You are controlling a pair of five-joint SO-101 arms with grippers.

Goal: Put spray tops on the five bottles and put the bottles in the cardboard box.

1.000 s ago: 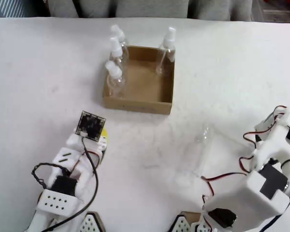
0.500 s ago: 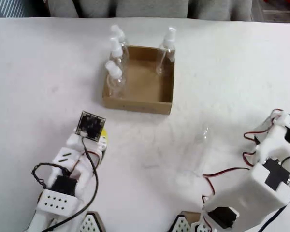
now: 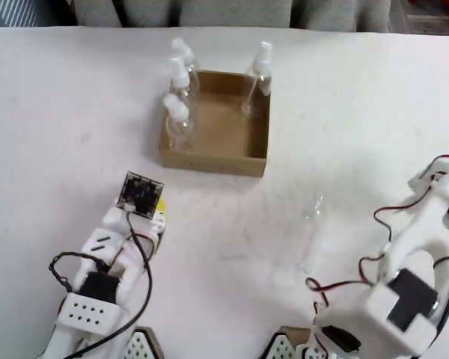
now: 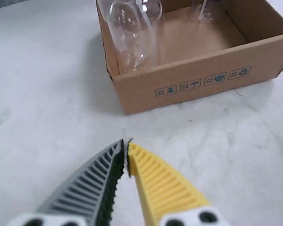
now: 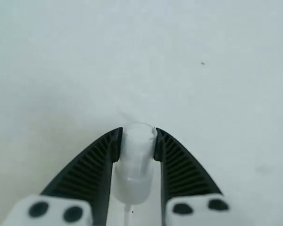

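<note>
we're seeing the right arm (image 3: 408, 288) pulling back a bit since before, right gripper (image 5: 137, 134) clamping one spray top (image 5: 134, 162), left gripper (image 4: 126, 147) pinched together near the cardboard box (image 3: 213, 161), four capped bottles (image 3: 177, 120) standing inside, one bare bottle (image 3: 310, 238) standing outside on the table (image 3: 75, 112)

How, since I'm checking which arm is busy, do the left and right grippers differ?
The left gripper has one grey and one yellow jaw; the right gripper has two black ones. The left jaws are shut on nothing, while the right jaws clamp a white spray top. The left gripper points toward the cardboard box; the right one is above bare table. Both have ribbed jaws.
</note>
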